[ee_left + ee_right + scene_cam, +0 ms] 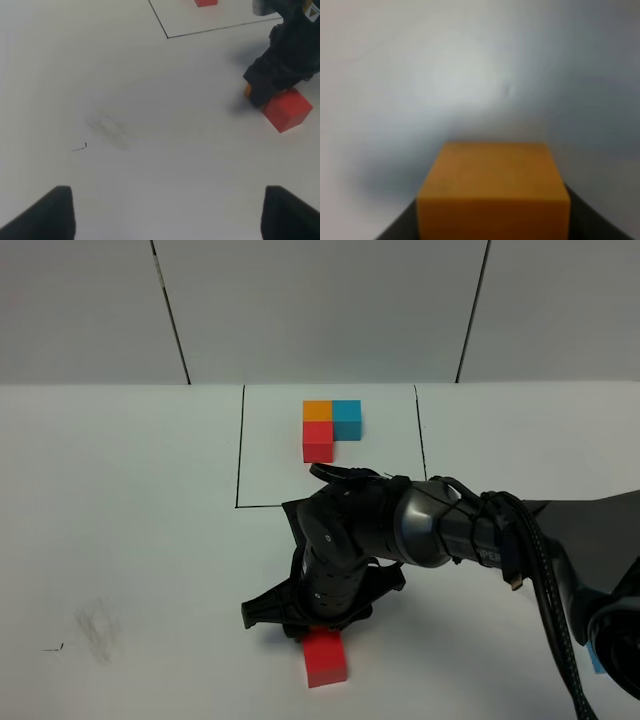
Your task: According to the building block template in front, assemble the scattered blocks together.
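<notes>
At six o'clock on the tabletop (130, 540), well apart from the framed template (326, 430), the right hand (318, 628) sat closed on the orange cube (492, 195) just at twelve o'clock of the loose red cube (325, 658). By my judgement the first pairing was nearly made, and the blue cube, mostly hidden behind the right arm, was left to do. Only the right wrist view showed the orange cube plainly, since the high view hid it under that hand. The left wrist view showed the left hand (165, 215) spread wide and empty.
</notes>
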`<state>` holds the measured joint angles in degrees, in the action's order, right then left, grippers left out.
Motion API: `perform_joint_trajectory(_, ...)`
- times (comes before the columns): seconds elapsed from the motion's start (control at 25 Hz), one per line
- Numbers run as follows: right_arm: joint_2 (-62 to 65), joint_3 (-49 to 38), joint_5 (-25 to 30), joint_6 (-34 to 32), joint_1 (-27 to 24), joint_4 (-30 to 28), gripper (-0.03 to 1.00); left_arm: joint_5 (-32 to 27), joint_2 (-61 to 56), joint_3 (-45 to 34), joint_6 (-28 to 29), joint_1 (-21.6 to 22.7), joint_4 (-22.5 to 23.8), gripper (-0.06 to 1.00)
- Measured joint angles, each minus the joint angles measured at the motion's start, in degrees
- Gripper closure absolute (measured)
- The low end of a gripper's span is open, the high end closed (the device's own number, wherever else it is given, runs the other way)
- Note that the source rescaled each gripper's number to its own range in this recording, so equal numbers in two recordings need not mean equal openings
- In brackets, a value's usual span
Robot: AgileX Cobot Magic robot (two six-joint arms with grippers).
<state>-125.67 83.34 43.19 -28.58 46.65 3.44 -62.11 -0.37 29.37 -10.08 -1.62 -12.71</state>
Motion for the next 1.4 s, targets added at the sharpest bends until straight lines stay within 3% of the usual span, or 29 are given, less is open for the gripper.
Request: perform_joint_trajectory(1.4,0.1,-0.7,0.0,0.2,3.2,-0.8,0.76,0.0,0.0,0.0,0.0,0.0,0.0,-0.01)
